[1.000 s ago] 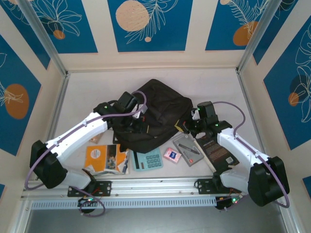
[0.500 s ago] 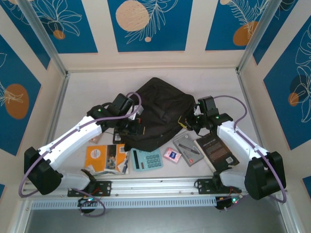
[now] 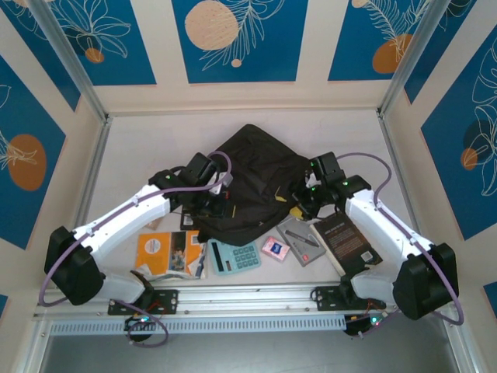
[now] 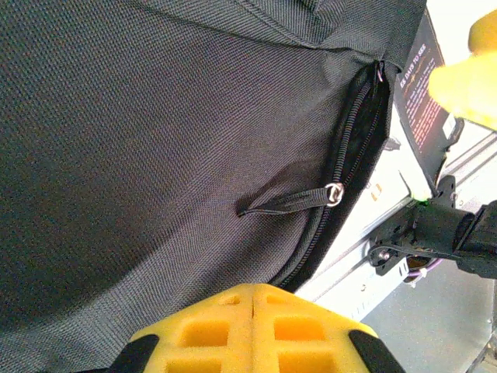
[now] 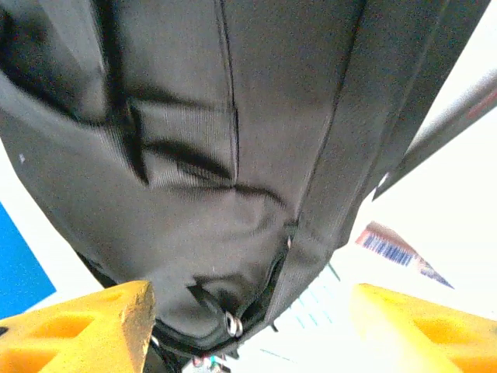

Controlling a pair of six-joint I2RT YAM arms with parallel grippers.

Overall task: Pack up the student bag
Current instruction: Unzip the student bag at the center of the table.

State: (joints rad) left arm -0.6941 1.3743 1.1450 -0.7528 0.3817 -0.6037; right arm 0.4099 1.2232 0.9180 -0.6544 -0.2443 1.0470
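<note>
- student bag lies mid-frame in the top view, with bare table above it.
- left gripper is closed at the bag's left edge; any hold on the fabric is unclear.
- right gripper is spread open at the bag's right edge.

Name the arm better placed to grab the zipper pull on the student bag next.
Right, probably. The right gripper is open, its fingers on either side of a corner of the student bag, with a zipper pull between them. The left gripper is shut, so it would have to open first.
</note>
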